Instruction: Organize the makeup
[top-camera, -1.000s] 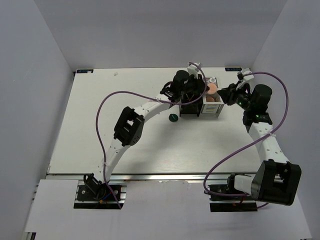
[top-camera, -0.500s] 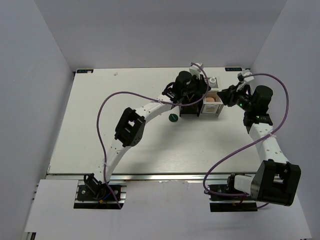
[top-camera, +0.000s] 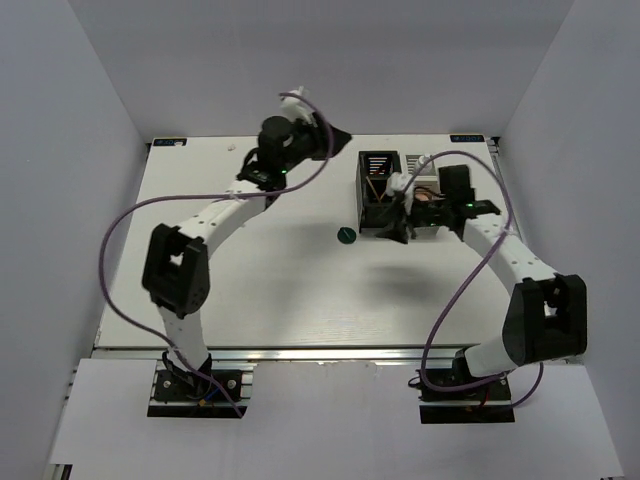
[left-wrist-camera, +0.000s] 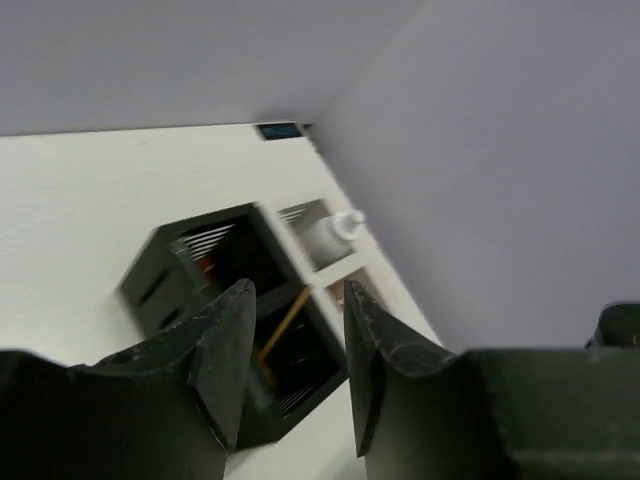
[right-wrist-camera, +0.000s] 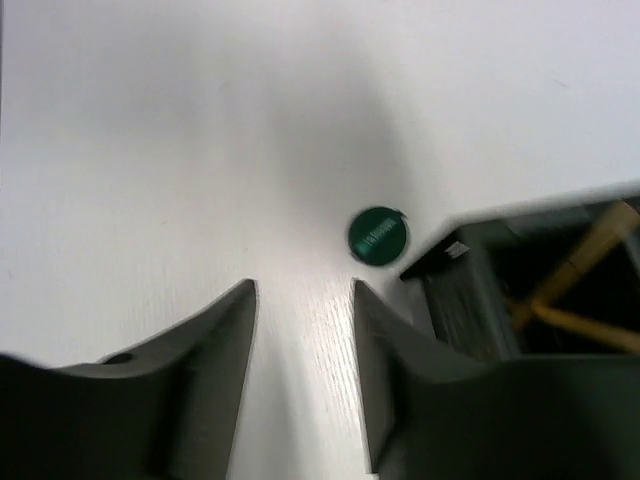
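Makeup outside storage: one dark-green disc (top-camera: 346, 235), flat on the bench (top-camera: 250, 290) just off the 7 o'clock corner of the black organizer box (top-camera: 380, 175), which holds tan sticks (right-wrist-camera: 572, 283). Right end effector (right-wrist-camera: 302, 300) hangs short of the disc, fingers apart and empty, seemingly lining up to collect it. Left end effector (left-wrist-camera: 297, 300), likewise spread and empty, sits raised at the box's 10 o'clock, presumably giving room.

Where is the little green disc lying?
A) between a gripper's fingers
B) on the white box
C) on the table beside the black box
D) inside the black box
C: the green disc lies on the table, just outside the black box and apart from it.
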